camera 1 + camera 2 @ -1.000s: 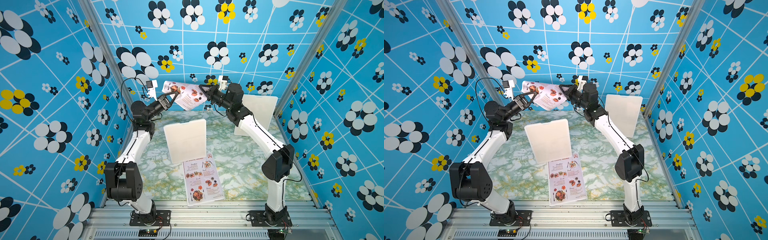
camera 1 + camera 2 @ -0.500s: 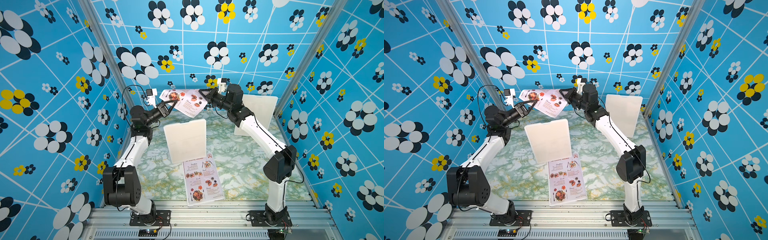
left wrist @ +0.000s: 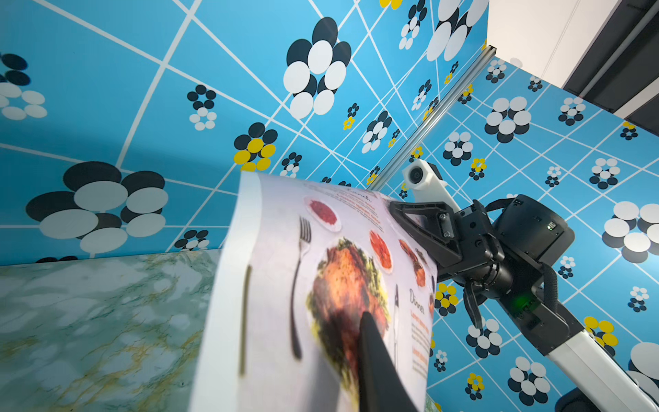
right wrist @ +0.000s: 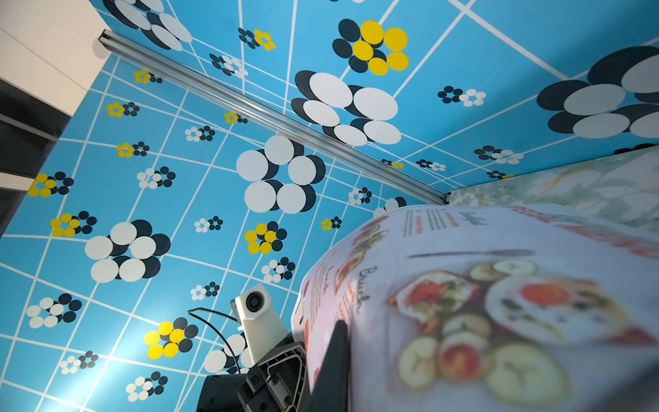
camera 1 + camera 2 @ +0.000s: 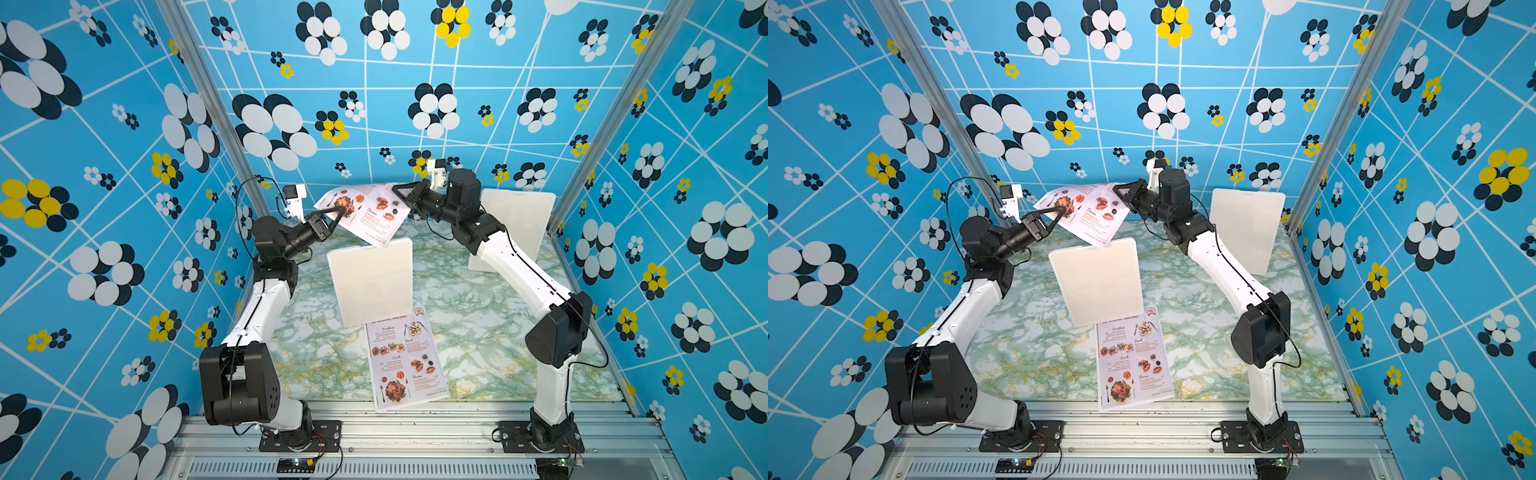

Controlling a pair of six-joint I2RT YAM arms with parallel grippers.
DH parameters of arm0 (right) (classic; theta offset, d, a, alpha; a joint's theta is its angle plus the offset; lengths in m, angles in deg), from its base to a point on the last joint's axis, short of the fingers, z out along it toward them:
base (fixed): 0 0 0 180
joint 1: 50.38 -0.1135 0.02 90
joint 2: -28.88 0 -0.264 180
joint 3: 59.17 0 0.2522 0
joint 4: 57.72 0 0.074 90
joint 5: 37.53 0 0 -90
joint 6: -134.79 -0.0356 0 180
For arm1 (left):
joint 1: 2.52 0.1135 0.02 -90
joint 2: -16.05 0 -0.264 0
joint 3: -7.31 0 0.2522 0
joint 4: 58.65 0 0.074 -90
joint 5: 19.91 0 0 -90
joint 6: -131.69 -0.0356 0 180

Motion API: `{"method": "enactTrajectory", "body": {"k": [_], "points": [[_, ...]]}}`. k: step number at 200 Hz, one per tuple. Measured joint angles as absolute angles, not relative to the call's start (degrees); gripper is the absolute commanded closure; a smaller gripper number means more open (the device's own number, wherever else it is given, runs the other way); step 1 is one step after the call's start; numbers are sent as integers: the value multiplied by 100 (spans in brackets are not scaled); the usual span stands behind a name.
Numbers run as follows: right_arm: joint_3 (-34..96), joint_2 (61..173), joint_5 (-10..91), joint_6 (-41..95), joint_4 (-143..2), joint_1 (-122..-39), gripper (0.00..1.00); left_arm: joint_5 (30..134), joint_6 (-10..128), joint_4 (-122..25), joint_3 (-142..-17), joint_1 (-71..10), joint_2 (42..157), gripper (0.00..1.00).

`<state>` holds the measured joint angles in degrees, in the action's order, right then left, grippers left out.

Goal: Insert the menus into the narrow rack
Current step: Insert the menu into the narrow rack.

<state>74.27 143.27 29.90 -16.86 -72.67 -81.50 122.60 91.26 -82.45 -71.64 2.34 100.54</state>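
Logged raised menu (image 5: pixel 370 212) aloft at back of table (image 5: pixel 478 332), near top of white rack (image 5: pixel 372 282), pinched at opposite ends by left claw (image 5: pixel 337 211) and right claw (image 5: pixel 401 190), left part open, right closed narrow on sheet. Noted second menu (image 5: pixel 405 361) flat on table at front, heading partly hidden by rack. Judged sheets light, thin, glossy, slippery, bowing between grips; reckoned edge holds at both ends best.

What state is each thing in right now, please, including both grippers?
Lifted menu: airborne, bowed, gripped at two edges.
Other menu: flat on table, at front edge.
Left gripper: jaws part open on lifted menu.
Right gripper: jaws shut on lifted menu.
Centre rack: upright, no menu showing.
Back rack: upright, no menu showing.
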Motion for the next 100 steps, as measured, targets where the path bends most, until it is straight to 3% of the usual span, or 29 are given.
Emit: {"method": "enactTrajectory", "body": {"k": [100], "points": [[8966, 15219, 2918, -1428, -7858, -8311, 99, 12234, 8857, -7956, -7164, 516, 10021, 82]]}}
